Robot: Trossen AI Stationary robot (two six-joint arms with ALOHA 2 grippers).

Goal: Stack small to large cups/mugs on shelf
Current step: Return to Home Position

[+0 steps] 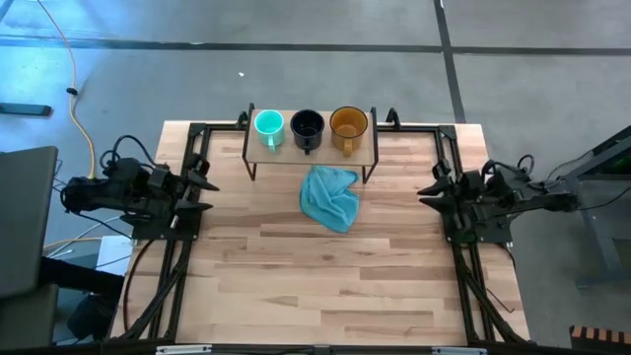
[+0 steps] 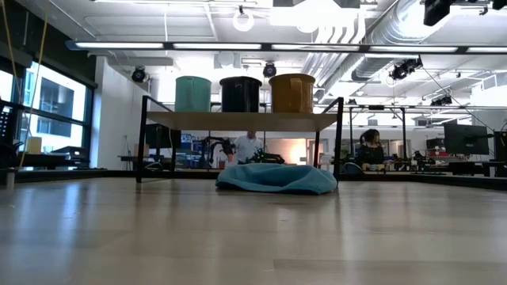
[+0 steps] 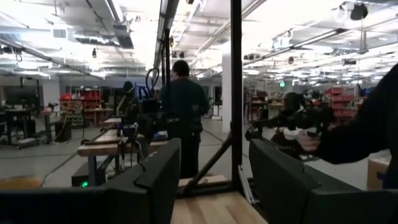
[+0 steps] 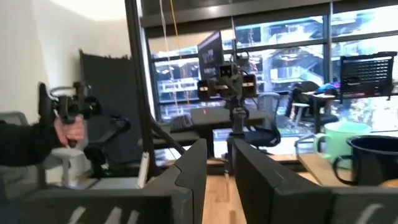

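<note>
from above: small teal-green mug (image 1: 268, 124), dark navy mug (image 1: 308, 125) and translucent amber mug (image 1: 348, 123) stand in a row on the black-legged light-wood shelf (image 1: 325, 156); left gripper (image 1: 209, 193) and right gripper (image 1: 422, 189) hang empty above the wood-plank table's (image 1: 325, 286) sides. low: crumpled light-blue cloth (image 2: 276, 178) before the shelf, workshop behind.

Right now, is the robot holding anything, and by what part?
Nothing is held. Left end effector is part open and right end effector is closing, both empty; teal mug, navy mug and amber mug stand on the shelf.
</note>
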